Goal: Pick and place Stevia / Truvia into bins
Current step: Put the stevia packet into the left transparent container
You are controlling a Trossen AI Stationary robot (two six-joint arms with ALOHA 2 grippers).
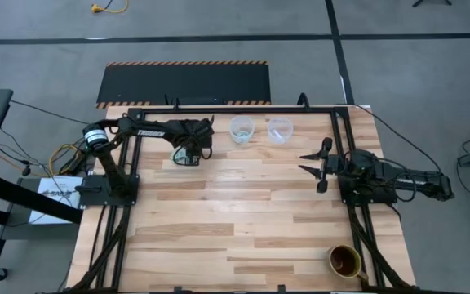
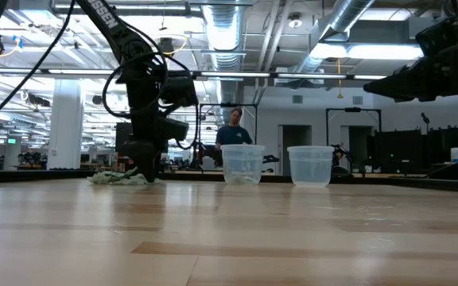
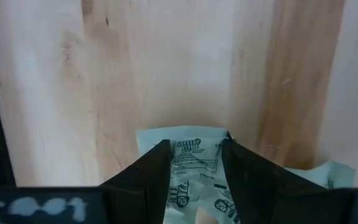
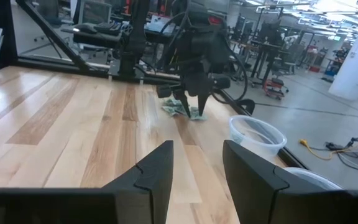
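Observation:
Several pale green and white Stevia packets (image 1: pixel 184 158) lie in a small heap on the table's far left part; the low view shows the heap (image 2: pixel 116 179) and the right wrist view shows it too (image 4: pixel 182 109). My left gripper (image 1: pixel 189 150) points straight down into the heap, open, with one printed packet (image 3: pixel 194 163) between its fingers. Two clear cups (image 1: pixel 241 129) (image 1: pixel 280 129) stand upright side by side near the far edge, right of the heap. My right gripper (image 1: pixel 305 163) hovers open at the table's right side, level and pointing left. My left gripper (image 3: pixel 194 145) comes at the heap from above, pointing down, with its fingers (image 3: pixel 157 168) on either side of a flat packet's printed face (image 3: pixel 191 152). The packet lies on the table among the others. Whether the fingertips touch it, I cannot tell.
A brown round cup (image 1: pixel 344 260) stands near the table's near right corner. A black frame rail (image 1: pixel 219 108) runs along the far edge behind the cups. Bare wood stretches across the middle and near part. A person (image 2: pixel 233 135) sits in the room beyond the table.

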